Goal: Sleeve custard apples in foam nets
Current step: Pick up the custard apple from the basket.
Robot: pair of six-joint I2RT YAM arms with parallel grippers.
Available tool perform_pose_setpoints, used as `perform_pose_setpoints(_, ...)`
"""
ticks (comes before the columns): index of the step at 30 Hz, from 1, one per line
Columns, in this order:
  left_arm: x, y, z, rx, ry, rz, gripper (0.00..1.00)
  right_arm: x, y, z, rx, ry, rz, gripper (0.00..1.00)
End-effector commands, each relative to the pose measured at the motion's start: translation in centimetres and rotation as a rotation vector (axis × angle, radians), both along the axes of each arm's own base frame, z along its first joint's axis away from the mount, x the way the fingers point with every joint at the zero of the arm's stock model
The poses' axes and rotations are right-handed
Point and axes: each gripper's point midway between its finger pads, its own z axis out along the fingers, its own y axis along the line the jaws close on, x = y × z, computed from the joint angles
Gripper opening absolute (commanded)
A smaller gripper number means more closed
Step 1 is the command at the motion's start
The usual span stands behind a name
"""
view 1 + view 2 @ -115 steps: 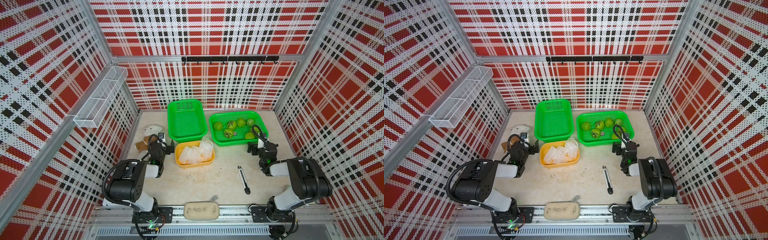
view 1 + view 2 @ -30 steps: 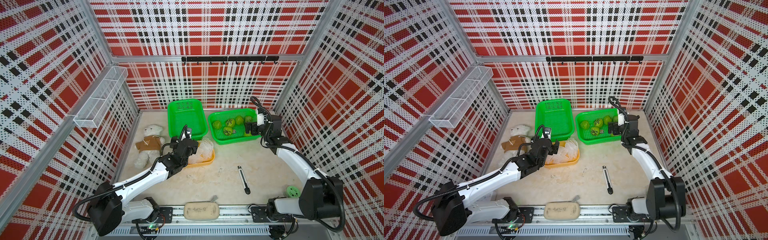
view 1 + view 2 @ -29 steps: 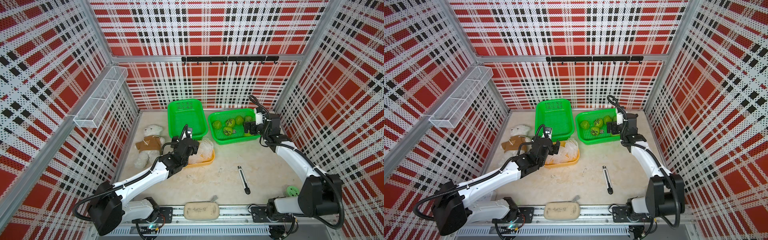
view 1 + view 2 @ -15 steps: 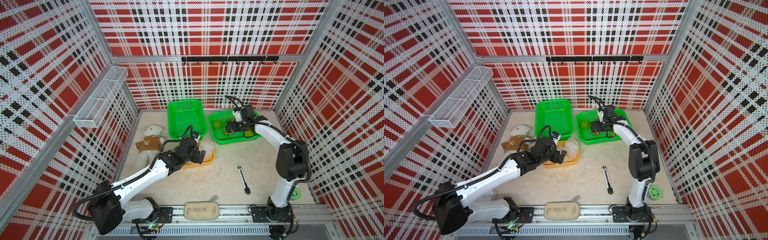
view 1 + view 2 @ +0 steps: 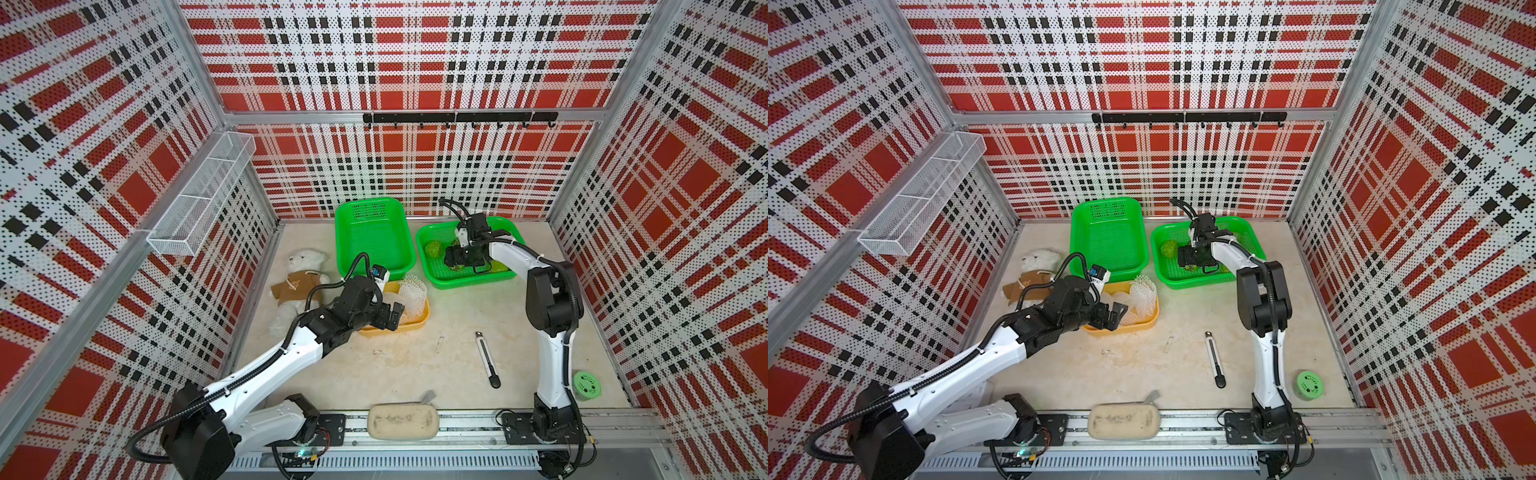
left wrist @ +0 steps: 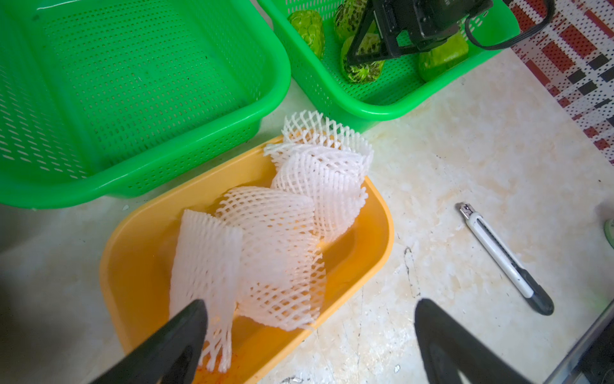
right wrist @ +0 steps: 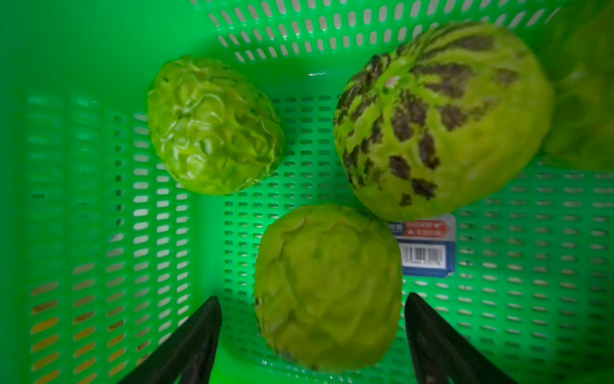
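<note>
Right tool [image 7: 312, 297], released, straddles an apple [image 7: 327, 286] in the basket [image 7: 99, 199], jaws not touching it; we judge it light, firm, bumpy and bruisable, so we grip its widest middle gently; left tool [image 6: 310, 302] gapes above soft, springy nets [image 6: 275, 239] in the tray [image 6: 139, 232]; we would pinch one rim.

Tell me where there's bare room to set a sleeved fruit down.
Free: inside the bare green basket; tabletop between yellow tray, utility knife and pouch. Crowded: the fruit basket, holding custard apples and the right gripper; the yellow tray, full of foam nets.
</note>
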Motion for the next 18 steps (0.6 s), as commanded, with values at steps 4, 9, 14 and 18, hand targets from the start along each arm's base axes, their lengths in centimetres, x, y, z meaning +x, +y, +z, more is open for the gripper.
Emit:
perform_pose_setpoints(4, 1.0, -0.1, -0.8, -0.021, 0.022, 0.044, 0.99, 1.7, 0.6, 1.0, 0.002, -0.059, -0.015, 0.72)
perform_pose_setpoints(9, 2.4, -0.8, -1.1, -0.028, 0.036, 0.071, 1.0, 1.8, 0.8, 3.7, 0.009, -0.135, 0.019, 0.65)
perform_pose_setpoints(14, 3.5, -2.1, -1.0, -0.027, 0.042, 0.08, 1.0, 0.4, 1.3, 8.3, 0.03, -0.273, 0.096, 0.64)
perform_pose_setpoints(18, 3.7, -3.1, -1.1, 0.029, 0.015, 0.065, 1.0, -2.2, 1.3, 11.4, 0.031, -0.337, 0.137, 0.63)
